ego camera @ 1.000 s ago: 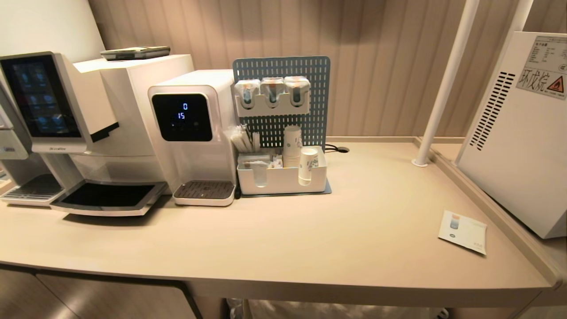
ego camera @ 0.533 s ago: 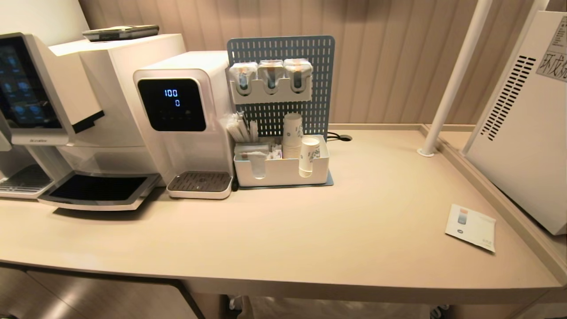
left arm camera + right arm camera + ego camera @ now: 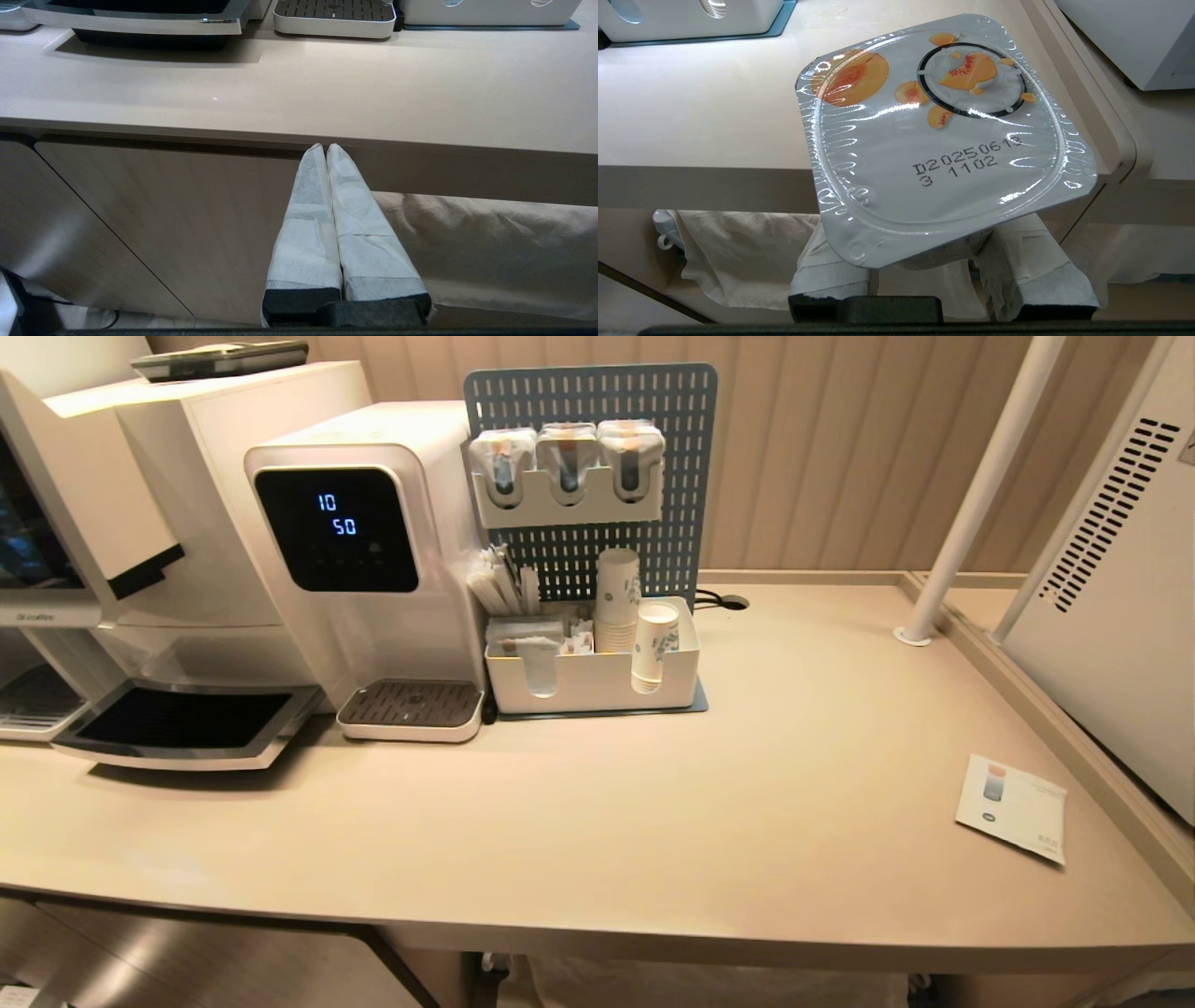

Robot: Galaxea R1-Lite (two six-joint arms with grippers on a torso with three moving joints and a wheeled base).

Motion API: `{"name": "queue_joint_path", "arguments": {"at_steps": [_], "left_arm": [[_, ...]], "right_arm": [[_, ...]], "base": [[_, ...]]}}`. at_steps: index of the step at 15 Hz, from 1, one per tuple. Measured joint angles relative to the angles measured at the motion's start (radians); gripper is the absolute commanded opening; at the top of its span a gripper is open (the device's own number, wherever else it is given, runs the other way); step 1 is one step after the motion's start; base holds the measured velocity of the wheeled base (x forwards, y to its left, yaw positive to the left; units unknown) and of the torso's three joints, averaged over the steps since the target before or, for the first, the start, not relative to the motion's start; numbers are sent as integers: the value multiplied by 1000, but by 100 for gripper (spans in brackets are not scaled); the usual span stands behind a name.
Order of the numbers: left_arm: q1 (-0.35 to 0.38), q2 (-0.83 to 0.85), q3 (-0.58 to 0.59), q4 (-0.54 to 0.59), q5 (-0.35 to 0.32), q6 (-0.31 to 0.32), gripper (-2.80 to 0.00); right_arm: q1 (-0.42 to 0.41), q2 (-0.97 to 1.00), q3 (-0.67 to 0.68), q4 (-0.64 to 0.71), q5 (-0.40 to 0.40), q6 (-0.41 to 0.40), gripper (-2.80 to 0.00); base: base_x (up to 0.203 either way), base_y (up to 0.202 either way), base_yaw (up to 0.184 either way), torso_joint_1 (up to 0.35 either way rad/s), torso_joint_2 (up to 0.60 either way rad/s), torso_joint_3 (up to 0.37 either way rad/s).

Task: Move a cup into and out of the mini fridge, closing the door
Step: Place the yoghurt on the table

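Beige and long, the surface (image 3: 653,803) ran across the head view under a ribbed wall. At the upper left of the frame I saw a large coffee machine (image 3: 140,495), and just right of it a white drinks machine (image 3: 364,551) with a black screen and a drip tray. Right of that stood a blue pegboard (image 3: 597,476) over a white caddy (image 3: 588,681) holding paper cups (image 3: 635,625) and sachets. Toward the lower right a flat white leaflet (image 3: 1013,807) lay alone on the surface. At the far right edge rose a white pole (image 3: 980,495) and the vented side of the mini fridge (image 3: 1111,616); I could not see its front. Neither arm showed in that view.

In the left wrist view, my left gripper (image 3: 325,148) was pressed together, empty, level with the front edge of the surface. In the right wrist view, my right gripper (image 3: 920,261) pinched the cup (image 3: 943,144) from both sides below its peach-printed peel lid, near the right front corner of the surface.
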Motion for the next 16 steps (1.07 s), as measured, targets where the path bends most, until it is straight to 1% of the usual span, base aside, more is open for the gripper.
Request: {"name": "queue_joint_path", "arguments": {"at_steps": [2, 8, 11, 16], "left_arm": [[0, 0, 0, 0, 0, 0, -280], [0, 0, 0, 0, -1, 0, -280], [0, 0, 0, 0, 0, 0, -280], [0, 0, 0, 0, 0, 1, -280]], "right_arm": [[0, 0, 0, 0, 0, 0, -280], [0, 0, -1, -1, 0, 0, -280], [1, 0, -1, 0, 0, 0, -280], [1, -1, -2, 9, -1, -4, -280]], "base": [[0, 0, 0, 72, -44, 39], [0, 0, 0, 279, -166, 95], [0, 0, 0, 61, -42, 22], [0, 0, 0, 0, 0, 0]]}}
